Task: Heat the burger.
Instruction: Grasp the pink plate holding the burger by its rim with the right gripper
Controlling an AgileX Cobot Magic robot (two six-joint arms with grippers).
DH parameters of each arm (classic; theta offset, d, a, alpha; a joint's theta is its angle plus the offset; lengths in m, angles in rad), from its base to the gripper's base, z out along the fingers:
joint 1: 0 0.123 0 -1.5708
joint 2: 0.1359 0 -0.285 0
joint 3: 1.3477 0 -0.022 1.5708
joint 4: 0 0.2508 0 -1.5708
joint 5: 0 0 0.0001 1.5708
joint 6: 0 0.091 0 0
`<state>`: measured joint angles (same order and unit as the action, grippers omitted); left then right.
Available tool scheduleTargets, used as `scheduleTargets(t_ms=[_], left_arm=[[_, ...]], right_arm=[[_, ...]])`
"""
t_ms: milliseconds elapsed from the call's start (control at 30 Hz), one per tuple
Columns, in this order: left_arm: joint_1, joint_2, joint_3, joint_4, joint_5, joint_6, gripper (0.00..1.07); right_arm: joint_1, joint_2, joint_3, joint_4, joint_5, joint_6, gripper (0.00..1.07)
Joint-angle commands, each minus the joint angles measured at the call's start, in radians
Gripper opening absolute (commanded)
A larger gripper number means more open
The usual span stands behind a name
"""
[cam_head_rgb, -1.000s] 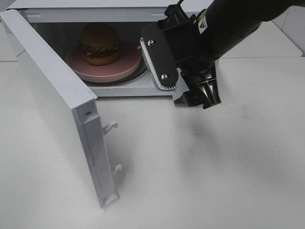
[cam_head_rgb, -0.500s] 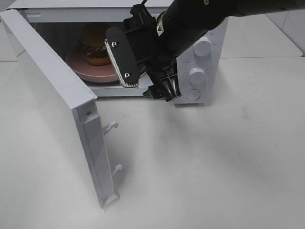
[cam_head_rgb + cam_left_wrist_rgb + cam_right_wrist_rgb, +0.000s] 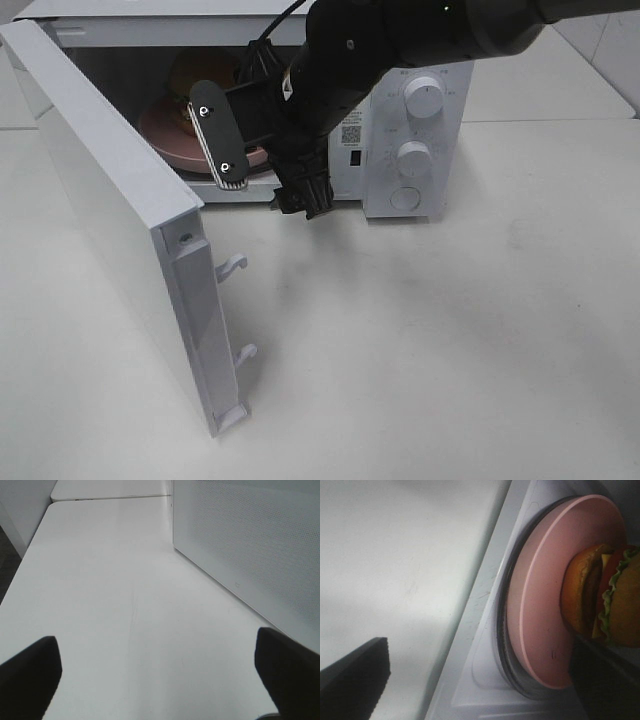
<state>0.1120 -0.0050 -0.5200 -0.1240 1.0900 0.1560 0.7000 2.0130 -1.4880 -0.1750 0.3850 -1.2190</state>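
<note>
- The right gripper (image 3: 262, 168) hangs in front of the open microwave (image 3: 420, 150), its fingers (image 3: 217, 135) spread wide and holding nothing; the wrist view shows one finger (image 3: 355, 675) over the white table and the other by the plate edge, touching neither
- The left gripper (image 3: 160, 672) is also spread wide and empty, with its fingers (image 3: 27, 672) above bare table (image 3: 110, 590) beside a perforated white panel (image 3: 260, 545)
- The burger (image 3: 607, 597) sits on a pink plate (image 3: 540, 605) inside the microwave, on the round turntable (image 3: 507, 667); in the high view the right arm (image 3: 400, 40) covers most of it
- The microwave door (image 3: 120, 220) stands swung out to the left, with its two latch hooks (image 3: 230, 267) facing the table
- The two knobs (image 3: 425, 98) and the round button (image 3: 405, 198) on the control panel show to the right of the arm
</note>
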Motion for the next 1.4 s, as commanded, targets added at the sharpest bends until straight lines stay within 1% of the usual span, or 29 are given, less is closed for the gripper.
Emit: scheduleTargets(t_ms=[33, 67, 133, 167, 233, 333, 400, 433, 467, 500, 533, 600, 633, 667, 767, 867, 900, 933, 967, 1033, 1133, 1167, 1200, 1233, 1267, 1300, 1367, 1400], left_arm=[[0.0, -0.019, 0.001, -0.004, -0.017, -0.005, 0.98], [0.0, -0.019, 0.001, -0.004, -0.017, -0.005, 0.98], [0.0, -0.019, 0.001, -0.004, -0.017, -0.005, 0.98], [0.0, -0.019, 0.001, -0.004, -0.017, -0.005, 0.98], [0.0, -0.019, 0.001, -0.004, -0.017, -0.005, 0.98], [0.0, -0.019, 0.001, -0.004, -0.017, -0.005, 0.98], [0.0, -0.019, 0.001, -0.004, -0.017, -0.005, 0.98], [0.0, -0.019, 0.001, -0.004, -0.017, -0.005, 0.98], [0.0, -0.019, 0.001, -0.004, -0.017, -0.005, 0.98], [0.0, -0.019, 0.001, -0.004, -0.017, -0.005, 0.98], [0.0, -0.019, 0.001, -0.004, -0.017, -0.005, 0.98], [0.0, -0.019, 0.001, -0.004, -0.017, -0.005, 0.98], [0.0, -0.019, 0.001, -0.004, -0.017, -0.005, 0.98], [0.0, -0.019, 0.001, -0.004, -0.017, -0.005, 0.98], [0.0, -0.019, 0.001, -0.004, -0.017, -0.005, 0.98], [0.0, -0.019, 0.001, -0.004, -0.017, -0.005, 0.98], [0.0, -0.019, 0.001, -0.004, -0.017, -0.005, 0.98], [0.0, -0.019, 0.001, -0.004, -0.017, -0.005, 0.98], [0.0, -0.019, 0.001, -0.004, -0.017, -0.005, 0.98], [0.0, -0.019, 0.001, -0.004, -0.017, -0.005, 0.98], [0.0, -0.019, 0.001, -0.004, -0.017, -0.005, 0.98], [0.0, -0.019, 0.001, -0.004, -0.017, -0.005, 0.98], [0.0, -0.019, 0.001, -0.004, -0.017, -0.005, 0.98], [0.0, -0.019, 0.001, -0.004, -0.017, -0.005, 0.98], [0.0, -0.019, 0.001, -0.004, -0.017, -0.005, 0.98], [0.0, -0.019, 0.001, -0.004, -0.017, -0.005, 0.98], [0.0, -0.019, 0.001, -0.004, -0.017, -0.005, 0.98], [0.0, -0.019, 0.001, -0.004, -0.017, -0.005, 0.98]], right_arm=[[0.002, 0.054, -0.066, -0.001, -0.007, 0.028, 0.93], [0.002, 0.054, -0.066, -0.001, -0.007, 0.028, 0.93], [0.002, 0.091, -0.11, -0.003, -0.007, 0.059, 0.92], [0.002, 0.091, -0.11, -0.003, -0.007, 0.059, 0.92], [0.002, 0.129, -0.15, -0.003, -0.001, 0.065, 0.91], [0.002, 0.154, -0.174, -0.003, 0.001, 0.065, 0.91], [0.002, 0.19, -0.215, -0.002, 0.003, 0.066, 0.9], [0.002, 0.19, -0.215, -0.002, 0.003, 0.066, 0.9], [0.002, 0.214, -0.243, -0.002, 0.015, 0.067, 0.9], [0.002, 0.214, -0.243, -0.002, 0.015, 0.067, 0.9], [0.002, 0.239, -0.277, -0.001, 0.031, 0.083, 0.9], [0.002, 0.248, -0.29, -0.001, 0.031, 0.093, 0.9], [0.002, 0.27, -0.321, -0.001, 0.035, 0.105, 0.9], [0.002, 0.27, -0.321, -0.001, 0.035, 0.105, 0.9], [-0.002, 0.333, -0.418, -0.001, 0.081, 0.119, 0.89], [-0.002, 0.347, -0.438, -0.001, 0.096, 0.119, 0.89], [-0.002, 0.371, -0.481, 0.001, 0.119, 0.119, 0.89], [-0.002, 0.385, -0.504, 0.006, 0.128, 0.121, 0.88], [-0.002, 0.385, -0.504, 0.006, 0.128, 0.121, 0.88], [-0.002, 0.426, -0.571, 0.029, 0.142, 0.13, 0.86], [-0.006, 0.433, -0.581, 0.033, 0.143, 0.132, 0.84], [-0.014, 0.442, -0.592, 0.05, 0.146, 0.136, 0.79], [-0.026, 0.449, -0.595, 0.052, 0.146, 0.135, 0.71], [-0.026, 0.449, -0.595, 0.052, 0.146, 0.135, 0.71], [-0.027, 0.452, -0.595, 0.052, 0.144, 0.135, 0.65], [-0.027, 0.452, -0.595, 0.052, 0.144, 0.135, 0.65], [-0.034, 0.459, -0.595, 0.051, 0.13, 0.132, 0.35], [-0.034, 0.459, -0.595, 0.051, 0.13, 0.132, 0.35]])
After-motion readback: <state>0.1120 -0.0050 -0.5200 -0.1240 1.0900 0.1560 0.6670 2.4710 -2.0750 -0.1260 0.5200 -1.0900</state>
